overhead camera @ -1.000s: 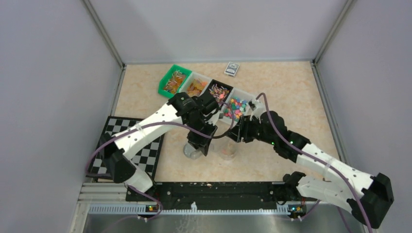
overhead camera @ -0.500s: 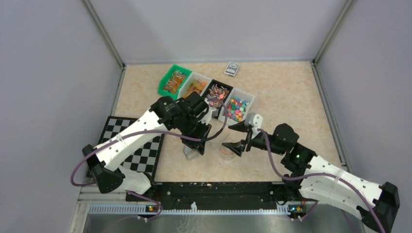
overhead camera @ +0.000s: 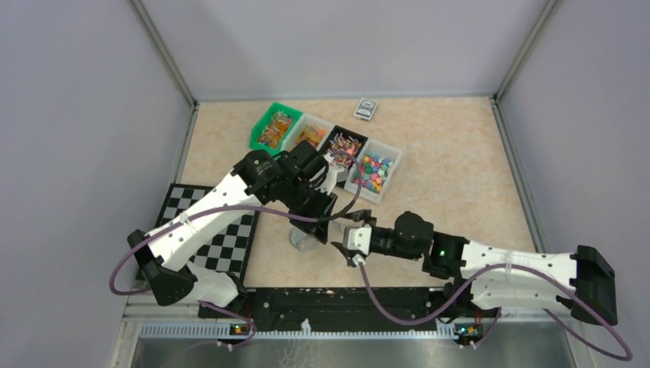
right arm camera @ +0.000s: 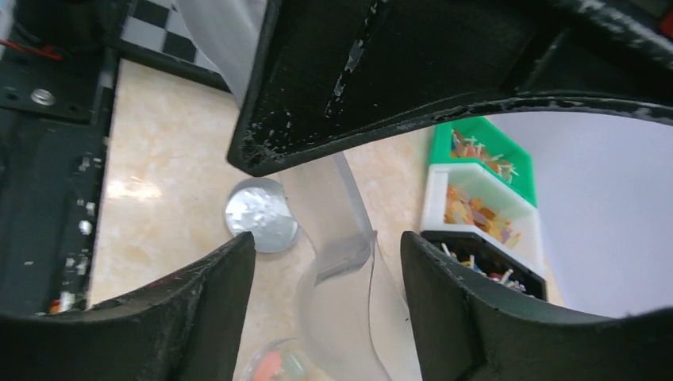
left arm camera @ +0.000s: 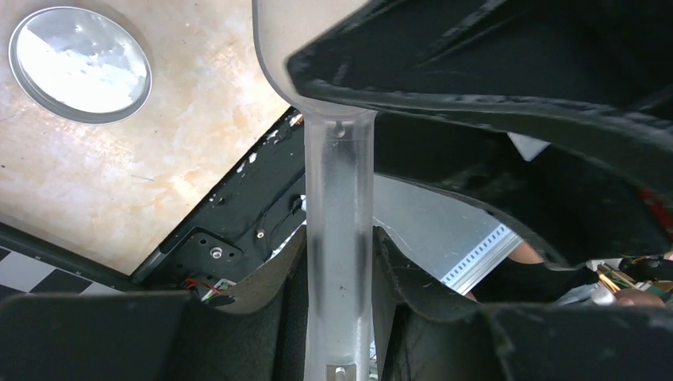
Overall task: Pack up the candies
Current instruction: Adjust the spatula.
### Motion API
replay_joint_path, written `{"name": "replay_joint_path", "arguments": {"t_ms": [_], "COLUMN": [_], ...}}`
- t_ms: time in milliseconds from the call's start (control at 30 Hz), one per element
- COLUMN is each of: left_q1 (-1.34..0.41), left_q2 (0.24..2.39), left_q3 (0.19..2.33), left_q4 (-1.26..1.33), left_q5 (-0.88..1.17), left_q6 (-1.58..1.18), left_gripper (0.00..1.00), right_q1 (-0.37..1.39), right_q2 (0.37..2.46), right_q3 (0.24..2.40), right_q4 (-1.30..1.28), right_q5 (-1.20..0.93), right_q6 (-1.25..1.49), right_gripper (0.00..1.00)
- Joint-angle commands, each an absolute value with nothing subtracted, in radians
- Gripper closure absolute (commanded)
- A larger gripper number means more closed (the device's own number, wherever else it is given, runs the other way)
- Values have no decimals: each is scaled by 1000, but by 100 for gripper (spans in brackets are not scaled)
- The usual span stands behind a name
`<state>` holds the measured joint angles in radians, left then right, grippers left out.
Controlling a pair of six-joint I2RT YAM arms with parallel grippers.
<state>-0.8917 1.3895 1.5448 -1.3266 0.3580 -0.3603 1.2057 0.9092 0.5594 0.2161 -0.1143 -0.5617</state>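
The candies fill four bins at the back: green (overhead camera: 274, 128), white (overhead camera: 310, 136), black (overhead camera: 345, 146) and a white one with mixed colours (overhead camera: 373, 170). My left gripper (overhead camera: 320, 226) is shut on the handle of a clear plastic scoop (left arm camera: 340, 238), whose bowl tilts down over a small clear cup (right arm camera: 278, 367) holding a few orange and pale candies. My right gripper (overhead camera: 352, 244) is open and high over that cup, with the scoop (right arm camera: 341, 262) showing between its jaws. In the top view the grippers hide the cup.
A round silver lid (overhead camera: 303, 239) lies on the table left of the cup and also shows in the left wrist view (left arm camera: 79, 63). A checkerboard mat (overhead camera: 230, 245) lies at the left. A small card (overhead camera: 366, 109) sits at the back. A black rail (overhead camera: 337, 300) runs along the near edge.
My right arm has drawn back from the mixed-colour bin and moved slightly up and toward the near edge, its gripper now above the cup. My left gripper rose a little with the scoop.
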Motion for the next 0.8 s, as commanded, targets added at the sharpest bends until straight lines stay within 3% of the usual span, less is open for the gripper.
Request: {"name": "replay_joint_path", "arguments": {"t_ms": [0, 167, 300, 367, 600, 767], "left_q1": [-893, -891, -890, -890, -890, -890], "left_q2": [1371, 1373, 1361, 1348, 1266, 1241], "left_q3": [1592, 1617, 1644, 1645, 1599, 1563], "left_q4": [-1278, -1276, -1257, -1233, -1149, -1114], "left_q5": [399, 359, 315, 302, 220, 237], "left_q6": [-340, -342, -354, -355, -314, -286], "left_gripper": [100, 99, 87, 82, 48, 39], "right_q1": [1238, 1241, 1241, 1242, 1241, 1241], "right_q2": [978, 1027, 1040, 1042, 1064, 1104], "right_q3": [606, 581, 562, 561, 572, 607], "right_q4": [361, 481, 549, 569, 615, 597], "right_q5": [58, 103, 117, 117, 151, 170], "right_q6": [-669, -668, -668, -655, -558, -475], "right_gripper": [38, 71, 100, 100, 100, 100]}}
